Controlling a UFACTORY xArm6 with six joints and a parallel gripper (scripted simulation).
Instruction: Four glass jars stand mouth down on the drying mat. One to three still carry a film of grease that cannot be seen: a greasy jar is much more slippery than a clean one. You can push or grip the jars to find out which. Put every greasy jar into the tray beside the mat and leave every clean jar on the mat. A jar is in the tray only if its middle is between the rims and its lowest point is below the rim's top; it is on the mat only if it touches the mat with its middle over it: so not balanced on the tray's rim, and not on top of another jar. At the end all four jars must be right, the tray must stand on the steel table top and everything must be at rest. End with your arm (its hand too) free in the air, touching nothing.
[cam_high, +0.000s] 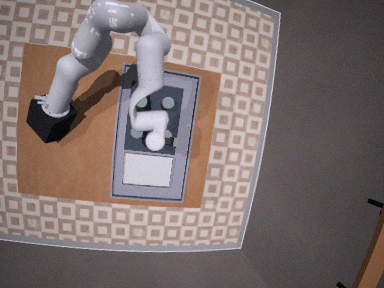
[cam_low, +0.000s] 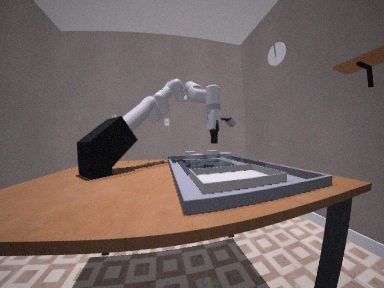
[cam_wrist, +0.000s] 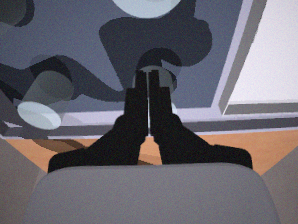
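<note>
My gripper (cam_low: 214, 142) (cam_wrist: 148, 85) is shut with nothing between its fingers, pointing down high above the mat (cam_high: 177, 117) (cam_wrist: 80, 45). Four pale, see-through jars stand apart on the mat. One jar (cam_high: 142, 102) and another jar (cam_high: 168, 102) are at its back; a third jar (cam_high: 136, 134) is nearer the robot base. The fourth jar (cam_high: 168, 134) (cam_wrist: 165, 82) is partly hidden by the arm in the top view and cut off by the top edge of the wrist view. The white tray (cam_high: 148, 170) (cam_low: 240, 184) (cam_wrist: 280, 50) lies beside the mat, with no jar in it.
The grey steel table top (cam_high: 189, 95) (cam_low: 184, 185) has a raised rim around mat and tray. It lies on a wooden table (cam_high: 75, 170) (cam_low: 100, 210). The black robot base (cam_high: 49, 122) (cam_low: 102, 150) stands to the left. The arm covers part of the mat in the top view.
</note>
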